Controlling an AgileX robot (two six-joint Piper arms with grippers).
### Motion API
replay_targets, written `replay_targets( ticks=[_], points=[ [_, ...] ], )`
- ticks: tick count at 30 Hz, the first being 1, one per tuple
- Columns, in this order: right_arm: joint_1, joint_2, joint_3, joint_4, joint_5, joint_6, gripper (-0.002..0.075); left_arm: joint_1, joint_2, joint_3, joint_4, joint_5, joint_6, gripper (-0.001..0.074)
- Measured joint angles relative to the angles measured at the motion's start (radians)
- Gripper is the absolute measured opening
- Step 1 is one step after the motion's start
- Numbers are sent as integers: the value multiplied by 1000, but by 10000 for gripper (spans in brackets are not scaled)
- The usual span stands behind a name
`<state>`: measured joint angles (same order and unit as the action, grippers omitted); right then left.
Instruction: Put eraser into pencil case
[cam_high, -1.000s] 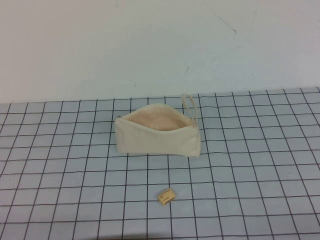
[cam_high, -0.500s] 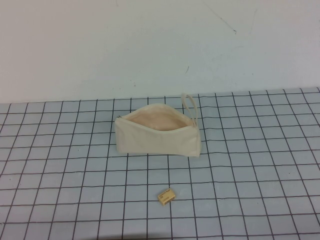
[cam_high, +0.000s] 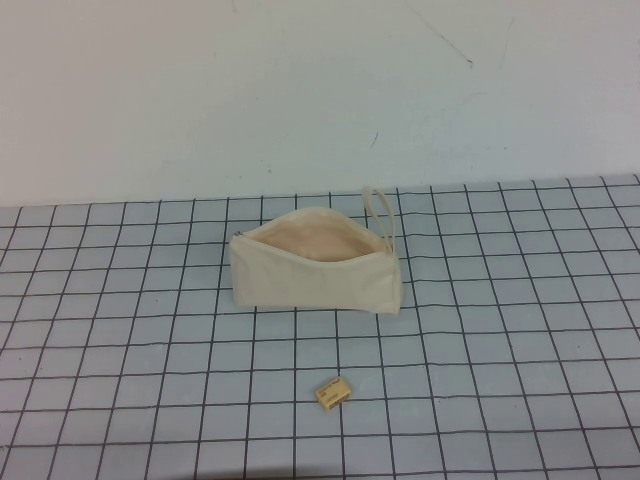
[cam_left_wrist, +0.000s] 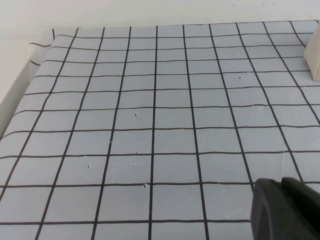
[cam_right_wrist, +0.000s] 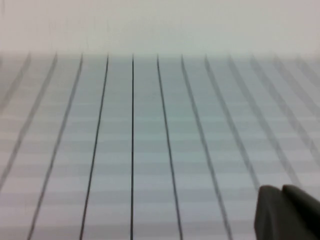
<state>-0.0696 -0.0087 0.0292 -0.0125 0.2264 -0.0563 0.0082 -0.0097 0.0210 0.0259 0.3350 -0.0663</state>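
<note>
The pencil case (cam_high: 316, 266) is a cream-white fabric pouch standing on the grid mat near the middle, its mouth open upward with peach lining showing and a loop strap (cam_high: 380, 220) at its right end. The eraser (cam_high: 333, 392), a tiny tan block, lies flat on the mat in front of the pouch, well apart from it. Neither arm shows in the high view. My left gripper (cam_left_wrist: 281, 182) is shut and empty over bare mat; a corner of the pencil case (cam_left_wrist: 314, 57) shows at that view's edge. My right gripper (cam_right_wrist: 281, 189) is shut and empty over bare mat.
A blue-grey mat with a black grid (cam_high: 500, 330) covers the table. A plain white wall (cam_high: 300, 90) rises behind it. The mat's edge against a white border (cam_left_wrist: 20, 95) shows in the left wrist view.
</note>
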Motion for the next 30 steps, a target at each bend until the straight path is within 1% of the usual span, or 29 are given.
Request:
replay_targets(
  ticks=[4, 9, 12, 15, 18, 20, 22, 26, 30],
  points=[
    [0, 0, 0, -2, -226, 0, -1, 0, 0, 0, 0, 0, 0, -1],
    [0, 0, 0, -2, -564, 3, -1, 0, 0, 0, 0, 0, 0, -1],
    [0, 0, 0, 6, -716, 3, -1, 0, 0, 0, 0, 0, 0, -1],
    [0, 0, 0, 57, -815, 3, -1, 0, 0, 0, 0, 0, 0, -1],
    [0, 0, 0, 109, -843, 3, -1, 0, 0, 0, 0, 0, 0, -1],
    [0, -2, -22, 122, -793, -14, -1, 0, 0, 0, 0, 0, 0, -1],
    [0, -2, -86, 122, -671, -44, -1, 0, 0, 0, 0, 0, 0, -1],
    [0, 9, -295, 94, -311, -129, -1, 0, 0, 0, 0, 0, 0, -1],
    [0, 118, -520, 79, 35, -220, -1, 0, 0, 0, 0, 0, 0, -1]
  ],
)
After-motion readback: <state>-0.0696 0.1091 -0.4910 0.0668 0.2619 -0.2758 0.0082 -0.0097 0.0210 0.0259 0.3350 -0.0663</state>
